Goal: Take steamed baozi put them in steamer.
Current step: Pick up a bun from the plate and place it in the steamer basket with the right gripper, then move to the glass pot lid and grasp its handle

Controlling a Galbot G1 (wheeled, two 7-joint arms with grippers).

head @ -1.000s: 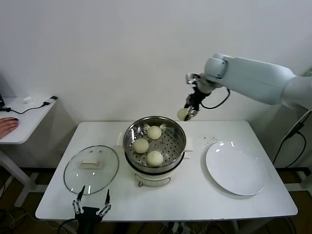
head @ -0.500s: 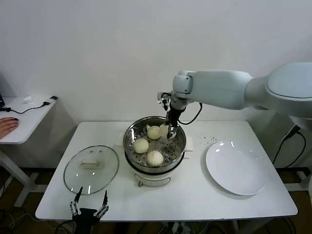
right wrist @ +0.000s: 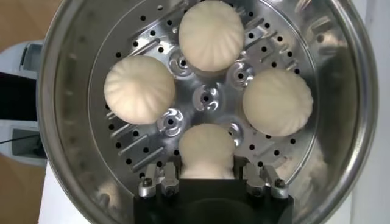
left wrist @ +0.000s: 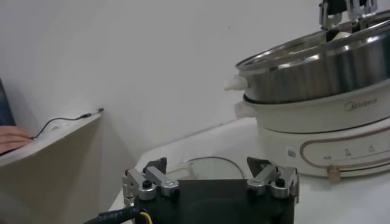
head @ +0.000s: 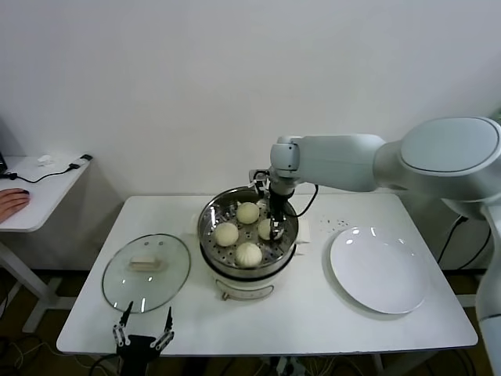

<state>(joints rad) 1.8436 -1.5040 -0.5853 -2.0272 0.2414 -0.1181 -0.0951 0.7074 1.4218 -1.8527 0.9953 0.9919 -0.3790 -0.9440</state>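
Note:
The steamer [head: 235,276] stands mid-table, a shiny steel pot on a white base; it also shows in the left wrist view [left wrist: 317,67]. Three baozi lie on its perforated floor [right wrist: 139,90] [right wrist: 211,35] [right wrist: 278,101]. In the head view they sit at the pot's back [head: 248,212], left [head: 227,233] and front [head: 249,253]. My right gripper [head: 274,228] reaches down inside the pot at its right side. It is opening around a fourth baozi [right wrist: 206,149], which is at or just above the floor. My left gripper [head: 143,333] is parked, open and empty, at the table's front edge.
A round glass lid [head: 146,270] with a white handle lies left of the steamer. A white plate [head: 380,270] lies to its right. A side table at far left holds a cable and a person's hand [head: 12,202].
My right gripper carried the baozi from above the pot's back right rim, over the steamer, and lowered it inside at the right side. The left arm has not moved.

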